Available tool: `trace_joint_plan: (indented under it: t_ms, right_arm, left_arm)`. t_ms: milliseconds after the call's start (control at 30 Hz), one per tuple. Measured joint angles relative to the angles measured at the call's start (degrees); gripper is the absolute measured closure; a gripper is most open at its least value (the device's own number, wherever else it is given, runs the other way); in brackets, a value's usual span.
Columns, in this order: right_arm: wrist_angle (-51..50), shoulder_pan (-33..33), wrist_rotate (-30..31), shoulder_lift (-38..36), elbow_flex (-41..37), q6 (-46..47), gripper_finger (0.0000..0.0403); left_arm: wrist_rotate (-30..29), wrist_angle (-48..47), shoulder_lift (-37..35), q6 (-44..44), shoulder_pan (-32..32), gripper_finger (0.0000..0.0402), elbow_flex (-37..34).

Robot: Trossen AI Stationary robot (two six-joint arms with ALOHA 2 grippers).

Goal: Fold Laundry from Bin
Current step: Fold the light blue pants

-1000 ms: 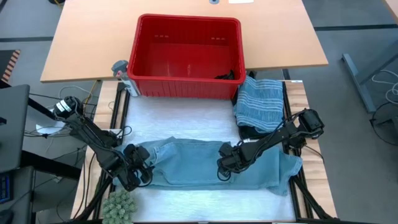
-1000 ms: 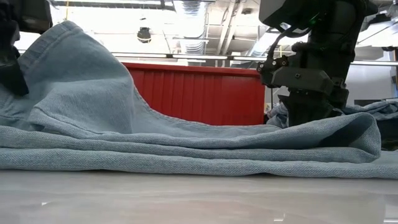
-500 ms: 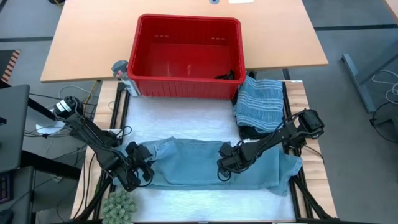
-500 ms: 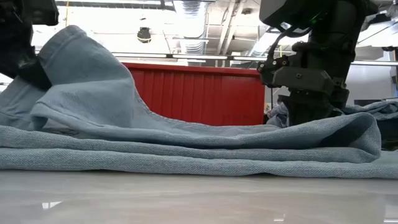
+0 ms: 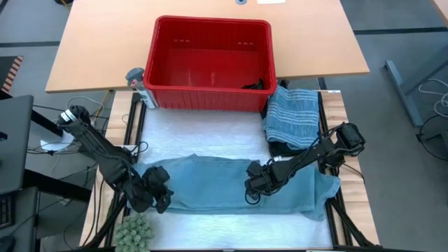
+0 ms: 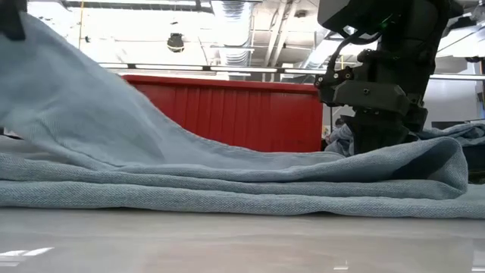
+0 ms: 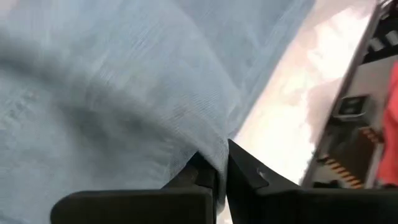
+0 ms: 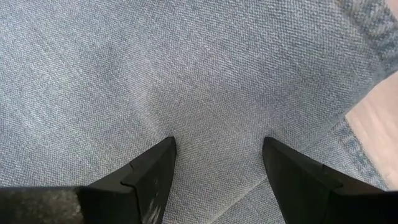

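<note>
Your left gripper point(image 5: 158, 196) is closed on the left end of the light blue garment point(image 5: 231, 183), pinching a fold of cloth betw. its fingers point(image 7: 245, 174). Your right gripper point(image 5: 253, 183) stands partly open, fingertips pressing down on the garment's middle, holding nothing. Garment's left end is lifted off the table, the rest lies across the near part of the table point(image 5: 210, 129). The red bin point(image 5: 212, 64) is at the far side; a striped grey-blue cloth point(image 5: 292, 116) lies just right of it.

left gripper point(image 5: 155, 194) jaws closed, right gripper point(image 5: 253, 185) jaws spread
</note>
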Motion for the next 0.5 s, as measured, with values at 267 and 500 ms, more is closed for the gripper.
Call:
trace_joint_plan:
  t_ms: [267, 500]
  right_arm:
    - [0.0, 0.04, 0.4, 0.0, 0.0, 0.02, 0.0133]
    - [-0.02, 0.09, 0.48, 0.0, 0.0, -0.31, 0.0133]
  left_arm:
    - [0.89, -3.81, -1.26, -5.89, 0.12, 0.0401, 0.56]
    - [3.23, -5.31, -1.22, -7.3, 0.01, 0.0387, -1.22]
